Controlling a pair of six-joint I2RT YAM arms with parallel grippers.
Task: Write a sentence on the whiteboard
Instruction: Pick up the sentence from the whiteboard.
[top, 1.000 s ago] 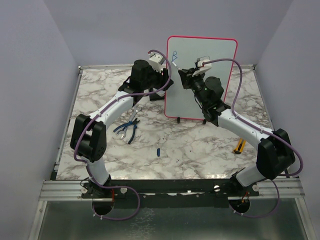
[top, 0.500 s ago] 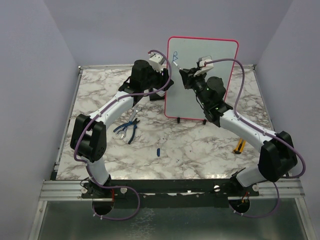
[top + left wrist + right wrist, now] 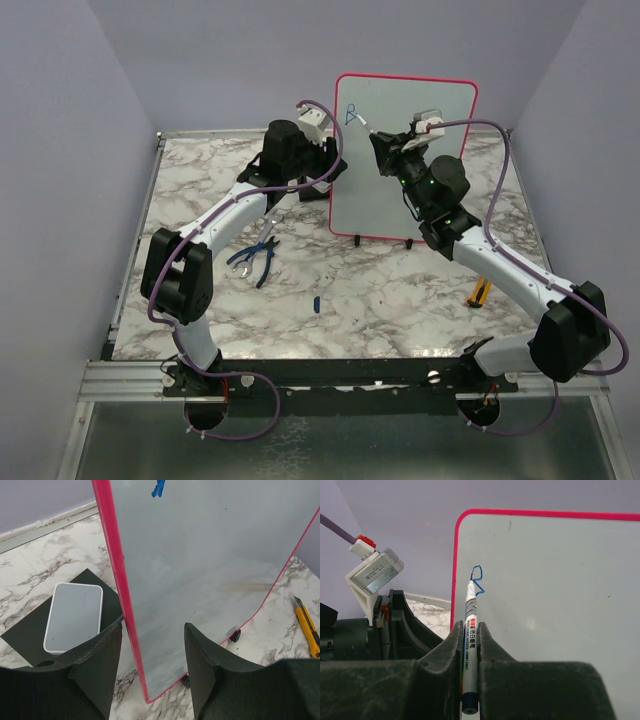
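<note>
1. Table [image 3: 380,290]: marbled top that carries the whiteboard and everything else listed here.

2. Whiteboard [image 3: 365,190]: stands upright on small black feet at the far middle of the table, facing you. This is your landmark.

3. Left gripper [image 3: 152,650]: at the whiteboard's left edge, jaws part-open with one on either side of the pink frame. No firm clamp on it can be seen.
   Risk: with the frame only loosely straddled, pen pressure could rock the whiteboard or push it backwards.

4. Right gripper [image 3: 470,635]: in front of the whiteboard's upper left corner, closed tight on the marker.

5. Eraser block [image 3: 74,616]: on a black pad just beside the whiteboard's left edge.

6. Pliers [image 3: 255,260]: blue-handled, in front of the whiteboard and to its left, well apart from it.

7. Utility knife [image 3: 481,292]: yellow, in front of the whiteboard and to its right.

8. Marker [image 3: 469,615]: roughly level between the right fingers, tip on or just off the whiteboard's upper left. Contact cannot be confirmed.
   Risk: if you press too hard, the pen may slide back in the grip or tip the whiteboard. If you press too lightly, the strokes will skip.

9. Blue cap [image 3: 315,303]: on the table well in front of the whiteboard.

10. Sentence [image 3: 477,580]: only a first blue letter, near the whiteboard's top left corner. By my judgement nearly all of it is left to write.
    Risk: the line could drift off level.
</note>
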